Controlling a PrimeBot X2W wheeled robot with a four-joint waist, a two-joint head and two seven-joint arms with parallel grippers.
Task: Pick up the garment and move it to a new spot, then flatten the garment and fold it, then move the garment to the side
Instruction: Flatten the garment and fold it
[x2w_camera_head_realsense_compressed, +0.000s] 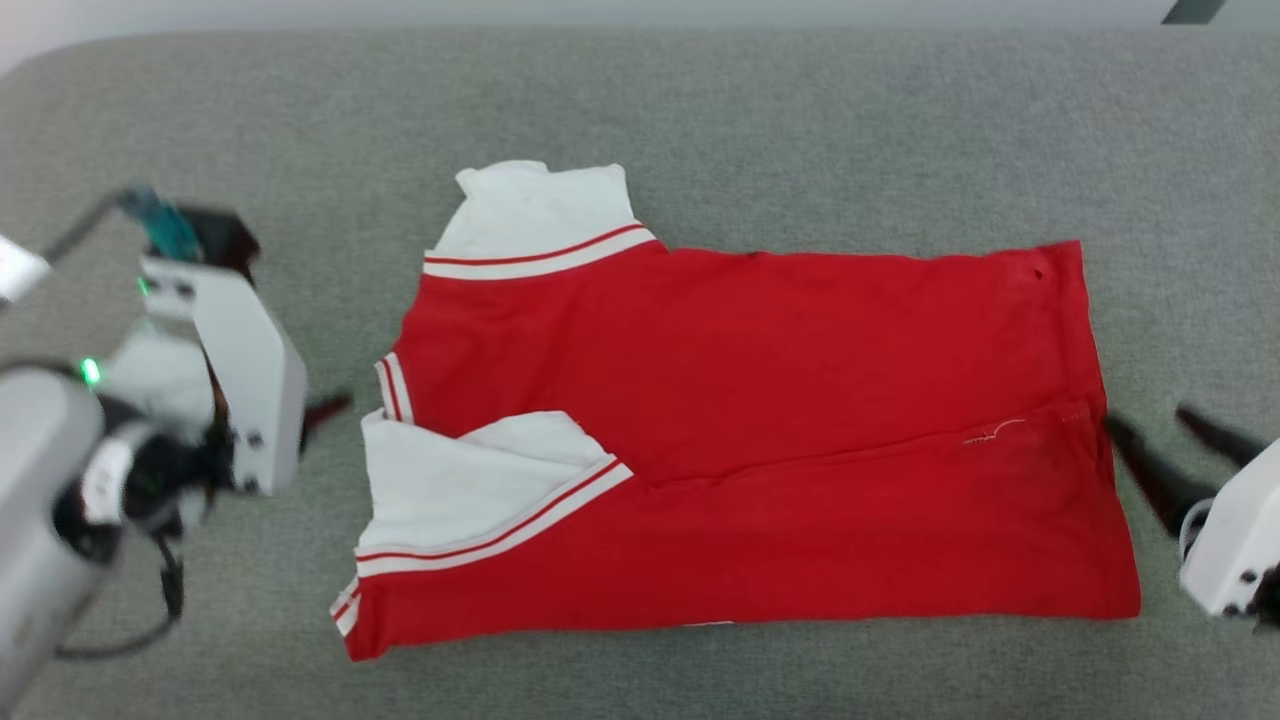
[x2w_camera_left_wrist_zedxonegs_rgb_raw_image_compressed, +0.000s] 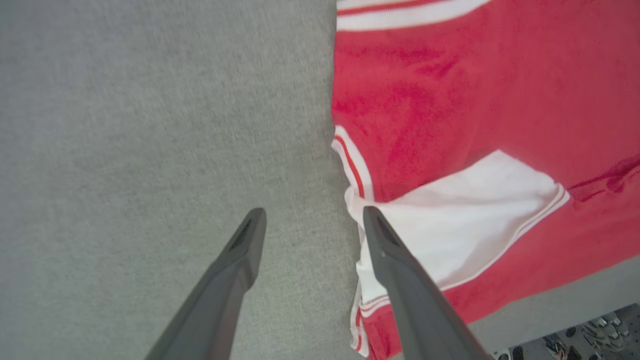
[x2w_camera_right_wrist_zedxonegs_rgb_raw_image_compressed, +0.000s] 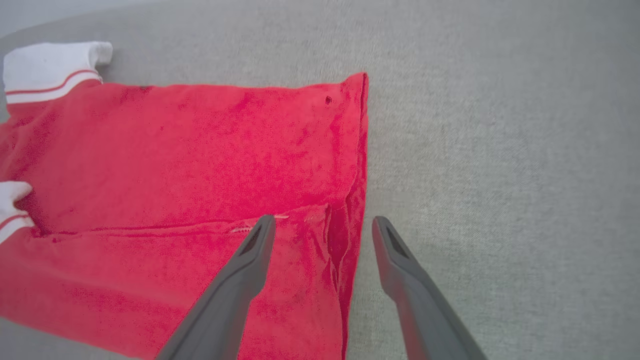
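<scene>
Two grippers flank a large red short-sleeved jersey shirt (x2w_camera_head_realsense_compressed: 760, 420) with white sleeves and striped trim, which lies flat and folded lengthwise in the middle of a grey felt-like surface (x2w_camera_head_realsense_compressed: 700, 110) in the head view. Its sleeves point toward the left gripper (x2w_camera_head_realsense_compressed: 325, 408), mostly hidden behind its pale wrist, and its hem lies just beside the right gripper (x2w_camera_head_realsense_compressed: 1150, 425), whose dark fingers stand apart. From the left wrist, the left gripper (x2w_camera_left_wrist_zedxonegs_rgb_raw_image_compressed: 314, 214) is spread wide and holds nothing: one finger is over the grey surface (x2w_camera_left_wrist_zedxonegs_rgb_raw_image_compressed: 125, 125), the other over the edge of a white sleeve of the shirt (x2w_camera_left_wrist_zedxonegs_rgb_raw_image_compressed: 450, 100). From the right wrist, the right gripper (x2w_camera_right_wrist_zedxonegs_rgb_raw_image_compressed: 324, 220) is likewise spread and empty, one finger above the shirt (x2w_camera_right_wrist_zedxonegs_rgb_raw_image_compressed: 200, 150) near its hem, the other above the surface (x2w_camera_right_wrist_zedxonegs_rgb_raw_image_compressed: 500, 125).
</scene>
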